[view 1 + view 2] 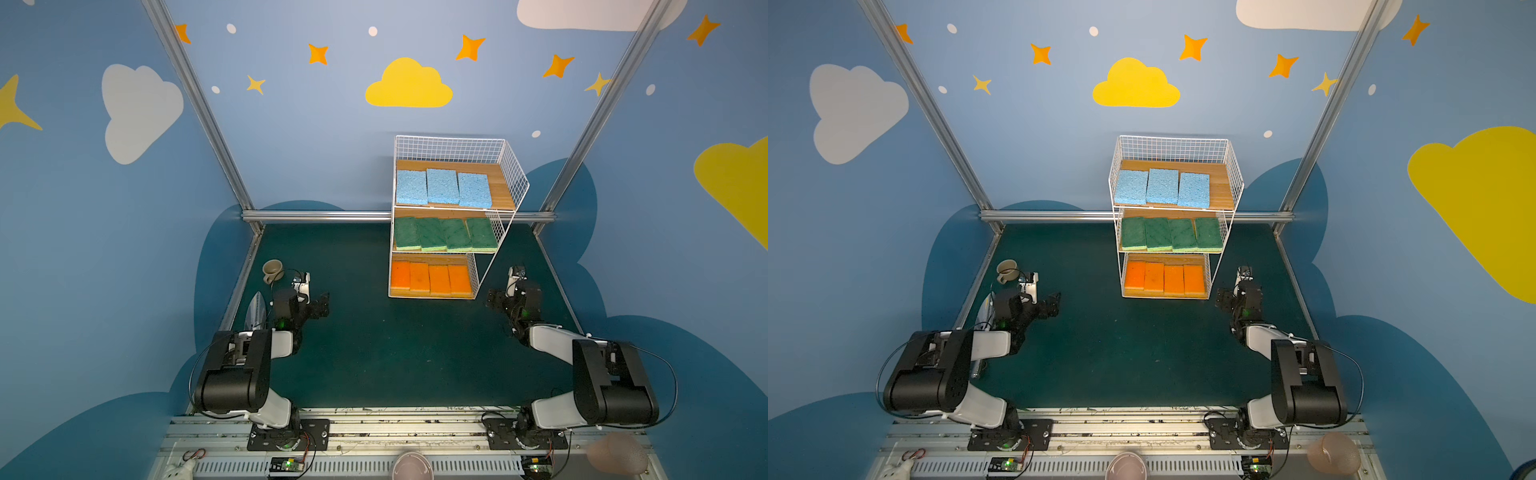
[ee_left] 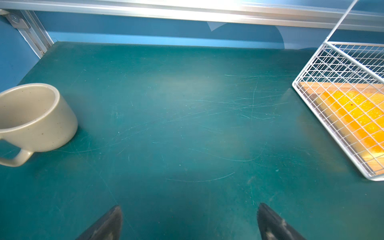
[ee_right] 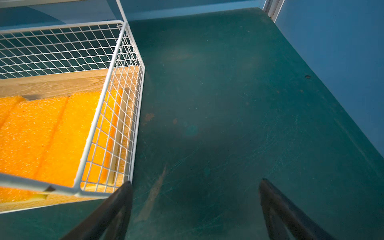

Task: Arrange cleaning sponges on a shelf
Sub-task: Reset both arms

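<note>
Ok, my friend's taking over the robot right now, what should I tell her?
Left gripper: open, empty, above bare table.
Right gripper: open, empty, beside the shelf, bottom tier.
On it: three blue sponges on the top board, four green sponges in the middle, four orange sponges at the bottom.
Done: every sponge in view is shelved.
Left: nothing visible; mug and trowel aren't part of it.

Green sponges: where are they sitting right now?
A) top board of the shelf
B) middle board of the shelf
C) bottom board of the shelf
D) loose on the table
B: the four green sponges lie in a row on the middle board of the shelf, below the blue sponges and above the orange sponges.
</note>
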`<state>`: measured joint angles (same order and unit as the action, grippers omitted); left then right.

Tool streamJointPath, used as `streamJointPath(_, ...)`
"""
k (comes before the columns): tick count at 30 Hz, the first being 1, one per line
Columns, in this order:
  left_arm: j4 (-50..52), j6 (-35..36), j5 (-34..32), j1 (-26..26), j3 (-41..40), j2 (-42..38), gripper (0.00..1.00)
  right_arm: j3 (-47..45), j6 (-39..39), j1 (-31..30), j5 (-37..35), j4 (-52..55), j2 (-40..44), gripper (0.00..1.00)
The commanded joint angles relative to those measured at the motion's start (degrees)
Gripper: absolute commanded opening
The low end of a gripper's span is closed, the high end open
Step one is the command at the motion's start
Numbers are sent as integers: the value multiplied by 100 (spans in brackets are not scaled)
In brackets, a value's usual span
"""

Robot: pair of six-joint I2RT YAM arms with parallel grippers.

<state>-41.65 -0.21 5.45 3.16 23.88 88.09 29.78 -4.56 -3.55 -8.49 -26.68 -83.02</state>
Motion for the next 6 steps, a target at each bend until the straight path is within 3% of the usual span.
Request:
streamJointPath(1,-98,71,61,9,48,-91,100,45,-41,-27,3,90,-26,93)
streamJointPath(6,-98,69,64,11,47,-91,100,67,-56,47,139,141,-24,93)
